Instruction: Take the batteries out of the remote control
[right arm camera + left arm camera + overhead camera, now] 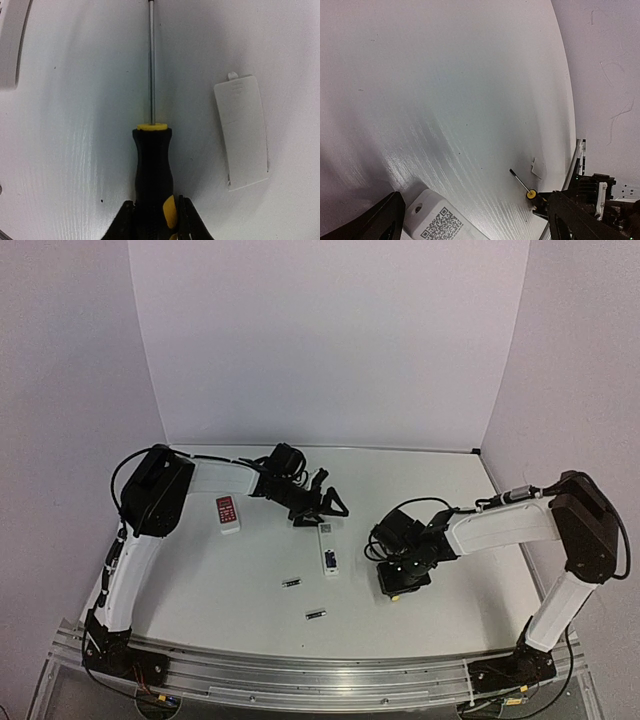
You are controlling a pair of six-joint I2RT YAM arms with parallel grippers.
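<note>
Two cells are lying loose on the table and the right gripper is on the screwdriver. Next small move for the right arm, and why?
Probably open the right gripper and let go of the screwdriver. The batteries lie on the table, apart from the white remote. The cover is off, lying beside the tool. The tool looks finished with, though the compartment is too small to check.

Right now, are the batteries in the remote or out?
Out: one battery and a second battery lie on the table, apart from the remote.

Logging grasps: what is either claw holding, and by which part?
The right claw grips the screwdriver by the rear end of its handle; the left claw is open, holding nothing.
</note>
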